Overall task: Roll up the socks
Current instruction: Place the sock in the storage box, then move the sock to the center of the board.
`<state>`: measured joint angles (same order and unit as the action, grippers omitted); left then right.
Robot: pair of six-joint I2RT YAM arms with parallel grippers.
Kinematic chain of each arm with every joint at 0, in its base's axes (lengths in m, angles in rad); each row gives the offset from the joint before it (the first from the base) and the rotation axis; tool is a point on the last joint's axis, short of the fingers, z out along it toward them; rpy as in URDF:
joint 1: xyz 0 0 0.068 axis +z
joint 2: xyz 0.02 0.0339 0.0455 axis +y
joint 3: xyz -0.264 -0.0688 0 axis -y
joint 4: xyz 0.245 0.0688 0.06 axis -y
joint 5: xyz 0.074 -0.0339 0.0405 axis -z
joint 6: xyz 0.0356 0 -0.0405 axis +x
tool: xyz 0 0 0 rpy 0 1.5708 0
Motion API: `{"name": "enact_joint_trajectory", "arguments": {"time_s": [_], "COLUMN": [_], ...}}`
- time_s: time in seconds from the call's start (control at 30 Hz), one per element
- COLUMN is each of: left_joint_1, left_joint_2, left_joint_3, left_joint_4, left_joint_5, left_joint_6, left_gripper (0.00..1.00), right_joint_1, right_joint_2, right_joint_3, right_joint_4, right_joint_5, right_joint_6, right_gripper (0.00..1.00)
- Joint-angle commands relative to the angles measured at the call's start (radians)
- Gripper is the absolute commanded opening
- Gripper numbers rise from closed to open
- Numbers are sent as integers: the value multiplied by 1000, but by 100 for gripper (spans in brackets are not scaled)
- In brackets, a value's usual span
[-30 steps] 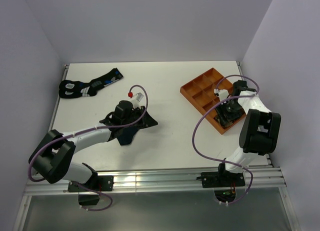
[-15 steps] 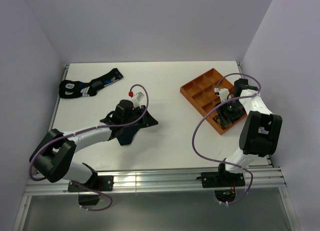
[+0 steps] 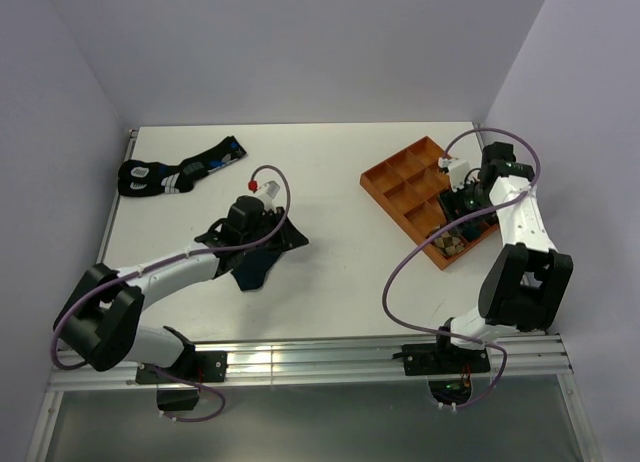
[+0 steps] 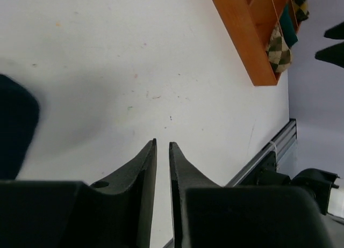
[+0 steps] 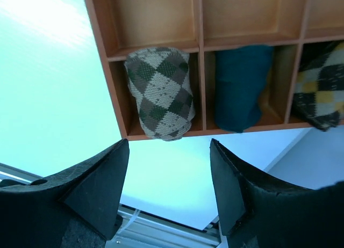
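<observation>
- Right wrist view: the rolled tan sock with dark-brown argyle diamonds is seen in an end compartment of the orange divided tray, just beside a teal fabric roll.
- The right gripper is held wide apart, and nothing is gripped.
- The left gripper is closed to a thin slit and is empty, over the white table.
- The plain dark navy sock is spread on the table under the left arm.

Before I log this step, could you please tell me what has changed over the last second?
The right tool has drawn back from the near compartments of the orange tray toward the far right, open and empty, uncovering the argyle roll there. The left tool shifted slightly toward the far left over the navy sock. The black patterned socks and the tray stayed put.
</observation>
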<state>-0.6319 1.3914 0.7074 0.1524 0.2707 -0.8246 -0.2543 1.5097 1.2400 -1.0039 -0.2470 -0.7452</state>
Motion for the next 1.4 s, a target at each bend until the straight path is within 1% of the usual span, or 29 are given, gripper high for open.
{"name": "enact_joint_trajectory", "arguments": {"time_s": [0.0,0.07,0.13,0.17,0.23,0.27,0.37,0.43,0.5,0.63,0.7,0.8,0.9,1.03,1.07,1.13,1.17,1.2,1.23,1.37], "left_joint_1": [18,46,58,60,63,69,74,74,74,72,70,61,34,-21,-63,-109,-148,-164,-181,-250], "left_joint_2": [-97,-152,-193,-204,-219,-216,-152,-76,-40,3,12,69,130,214,233,290,303,331,342,379], "left_joint_3": [30,5,-6,-22,-34,-39,-19,-6,-5,-57,-77,-94,-89,-66,-54,-16,-11,-8,6,52], "left_joint_4": [-103,-149,-229,-267,-298,-310,-332,-346,-344,-312,-294,-264,-235,-176,-172,-171,-160,-111,-105,-106], "left_joint_5": [-174,-220,-298,-323,-388,-399,-424,-441,-462,-502,-499,-498,-505,-504,-513,-542,-541,-539,-545,-571], "left_joint_6": [-1,-42,-70,-94,-117,-129,-145,-157,-185,-255,-275,-300,-330,-413,-433,-500,-521,-542,-582,-639], "left_gripper": [21,20,19,19,20,19,18,16,15,13,13,12,11,11,11,10,10,10,10,10], "right_joint_1": [-8,-7,-7,-7,-2,0,12,20,39,82,111,159,208,250,250,288,305,314,323,365], "right_joint_2": [-55,-75,-97,-103,-126,-135,-175,-196,-204,-206,-210,-221,-229,-229,-226,-223,-221,-215,-212,-204], "right_joint_3": [67,72,69,64,52,38,10,4,3,6,0,-20,-40,-48,-50,-50,-50,-51,-53,-69], "right_joint_4": [-50,-61,-64,-64,-50,-48,-44,-38,-33,-36,-30,-6,20,36,39,48,51,54,60,88], "right_joint_5": [-64,-89,-127,-141,-175,-193,-253,-279,-290,-317,-325,-327,-328,-334,-333,-333,-331,-330,-325,-304], "right_joint_6": [-17,-22,-28,-29,-34,-37,-49,-54,-52,-51,-46,-26,-3,18,24,36,41,47,52,75], "right_gripper": [69,69,69,68,68,68,68,68,68,68,68,68,68,68,68,68,68,68,68,68]}}
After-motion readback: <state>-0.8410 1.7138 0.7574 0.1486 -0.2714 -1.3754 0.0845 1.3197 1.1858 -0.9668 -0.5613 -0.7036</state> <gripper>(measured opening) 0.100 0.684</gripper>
